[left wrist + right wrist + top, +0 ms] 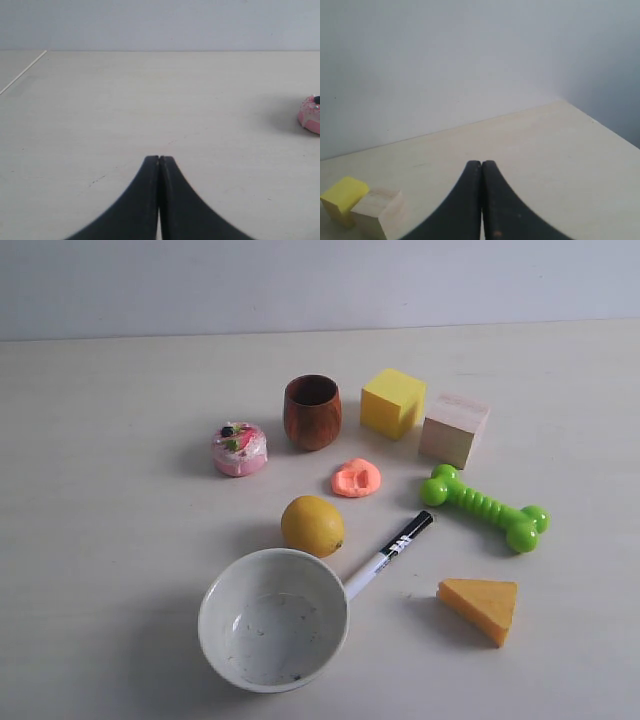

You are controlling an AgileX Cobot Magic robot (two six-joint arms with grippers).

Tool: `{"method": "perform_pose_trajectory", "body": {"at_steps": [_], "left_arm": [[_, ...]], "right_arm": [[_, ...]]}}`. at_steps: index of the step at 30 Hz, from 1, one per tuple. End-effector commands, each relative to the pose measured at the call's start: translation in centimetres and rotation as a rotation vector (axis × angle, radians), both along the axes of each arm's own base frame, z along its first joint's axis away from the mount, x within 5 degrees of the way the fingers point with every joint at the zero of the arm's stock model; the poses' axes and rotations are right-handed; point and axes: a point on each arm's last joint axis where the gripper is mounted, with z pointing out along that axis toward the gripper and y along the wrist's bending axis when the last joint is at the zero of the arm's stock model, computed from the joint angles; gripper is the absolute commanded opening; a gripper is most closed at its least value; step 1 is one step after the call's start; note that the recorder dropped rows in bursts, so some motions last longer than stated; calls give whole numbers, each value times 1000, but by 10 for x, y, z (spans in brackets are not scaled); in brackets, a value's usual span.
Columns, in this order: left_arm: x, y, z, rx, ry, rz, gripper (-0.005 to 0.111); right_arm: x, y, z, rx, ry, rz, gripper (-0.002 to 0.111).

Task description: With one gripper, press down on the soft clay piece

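The soft clay piece (355, 478) is a flattened, dented salmon-orange disc lying on the table between the wooden cup and the green bone toy. No arm shows in the exterior view. In the left wrist view my left gripper (159, 158) is shut with nothing between its fingers, over bare table. In the right wrist view my right gripper (481, 162) is shut and empty too, with the blocks off to one side. The clay shows in neither wrist view.
Around the clay stand a brown wooden cup (312, 412), a yellow block (392, 401), a pale wooden block (454, 428), a green bone toy (483, 506), a lemon (312, 525), a marker (388, 554), a white bowl (273, 619), a cheese wedge (481, 607) and a pink cake toy (239, 448).
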Motion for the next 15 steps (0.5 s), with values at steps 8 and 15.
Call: {"method": "perform_pose_trajectory", "body": {"at_steps": [8, 15], "left_arm": [[0, 0, 1, -3, -15, -5, 0], [0, 0, 1, -3, -15, -5, 0]], "right_arm": [[-4, 10, -44, -177, -16, 126, 0], [-7, 10, -67, -164, -6, 126, 0]]}}
